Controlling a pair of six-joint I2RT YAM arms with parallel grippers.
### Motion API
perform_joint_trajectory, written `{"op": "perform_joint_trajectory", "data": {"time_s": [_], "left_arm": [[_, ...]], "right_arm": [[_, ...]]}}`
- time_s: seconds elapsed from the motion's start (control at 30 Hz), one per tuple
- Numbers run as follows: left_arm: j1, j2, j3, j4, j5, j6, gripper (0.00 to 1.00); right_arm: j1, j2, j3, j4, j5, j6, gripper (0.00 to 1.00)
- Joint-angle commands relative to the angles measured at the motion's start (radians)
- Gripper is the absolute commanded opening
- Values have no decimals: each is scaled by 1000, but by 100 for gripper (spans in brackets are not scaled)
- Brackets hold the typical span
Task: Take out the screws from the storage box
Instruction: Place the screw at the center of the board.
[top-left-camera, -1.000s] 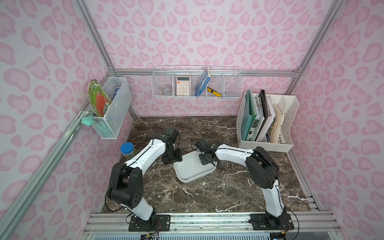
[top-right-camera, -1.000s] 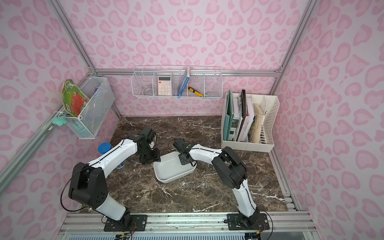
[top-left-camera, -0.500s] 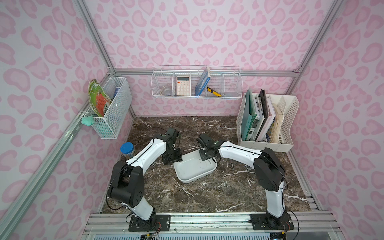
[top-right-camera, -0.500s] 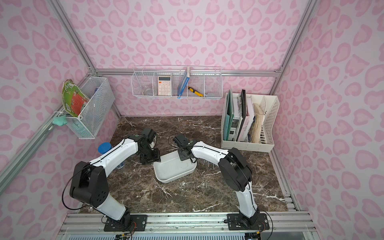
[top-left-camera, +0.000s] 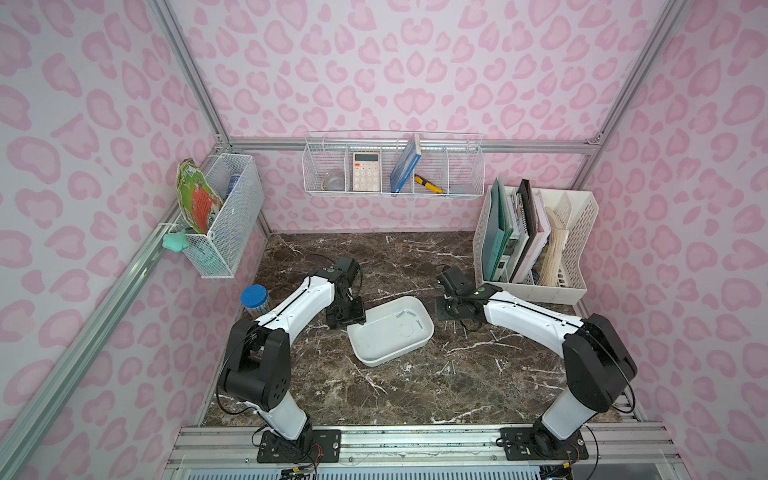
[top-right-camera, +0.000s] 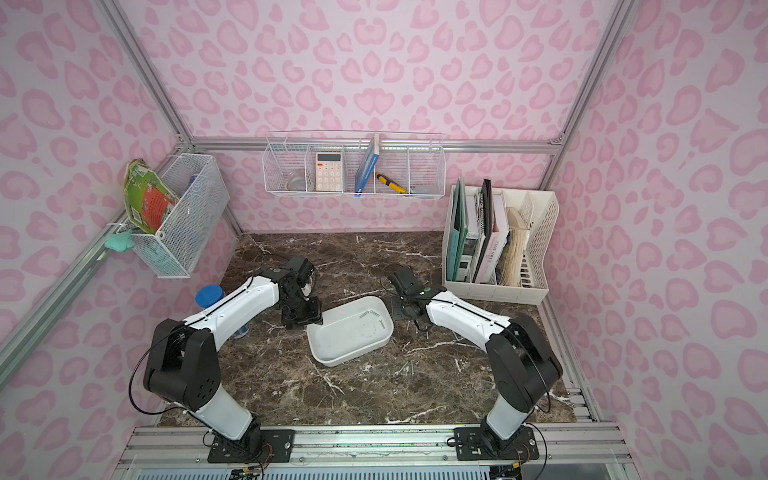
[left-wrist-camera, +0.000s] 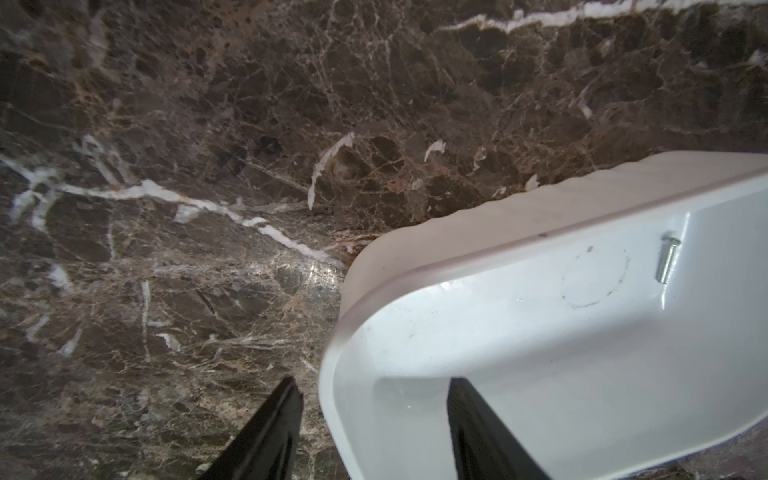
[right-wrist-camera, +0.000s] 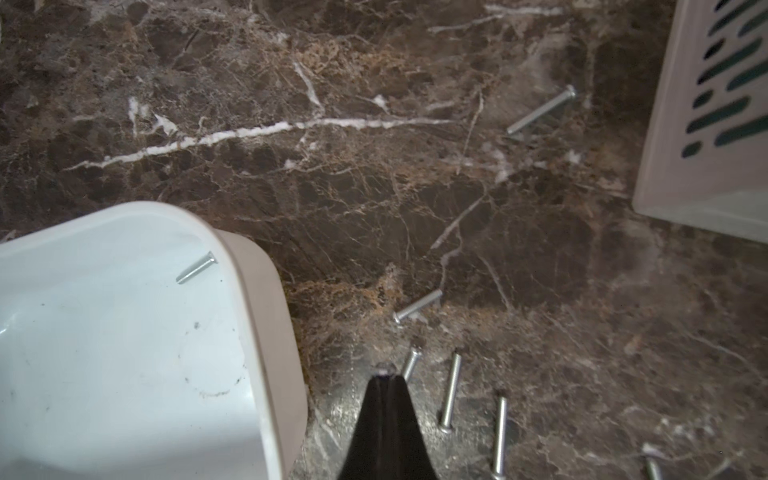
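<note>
The white storage box (top-left-camera: 376, 360) lies mid-table in both top views, with three screws (top-left-camera: 404, 314) near its far right corner; one of them shows in the right wrist view as a screw (right-wrist-camera: 196, 268). My left gripper (left-wrist-camera: 372, 380) stands open astride the box's (left-wrist-camera: 540, 332) left wall, one finger inside and one outside, neither pressing on it. My right gripper (right-wrist-camera: 384, 376) hangs just right of the box (right-wrist-camera: 124, 353), low over the marble, shut on a small screw whose head shows at the tips. Several loose screws (right-wrist-camera: 451, 390) lie on the table beside it.
A white file organizer (top-left-camera: 536, 291) with books stands at the back right, close to my right arm. A blue-lidded jar (top-left-camera: 254, 297) sits by the left wall. Wire baskets (top-left-camera: 392, 189) hang on the back and left walls. More screws (top-left-camera: 453, 368) lie in front of the box.
My right gripper shut over the box's far right corner and has moved out to the right, off the box and over the table. The left arm has not moved.
</note>
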Motion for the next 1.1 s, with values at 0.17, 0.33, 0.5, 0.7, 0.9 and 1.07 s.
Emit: {"op": "perform_joint_trajectory", "data": {"time_s": [0.17,0.33,0.5,0.7,0.9,1.07], "left_arm": [[-2,8,10,-17,-10,5,61],[-2,8,10,-19,-14,5,61],[-5,6,10,-20,-17,5,61],[-6,3,12,-23,-19,5,61],[-7,1,12,-23,-21,3,61],[-8,-5,12,-23,-30,2,61]], "right_arm": [[-47,15,-135,63,-17,52,1],[-45,19,-172,90,-25,64,3],[-45,0,-178,81,-10,69,10],[-43,-41,-163,42,10,67,21],[-7,-87,-73,-8,27,46,23],[60,-73,31,3,15,16,25]]}}
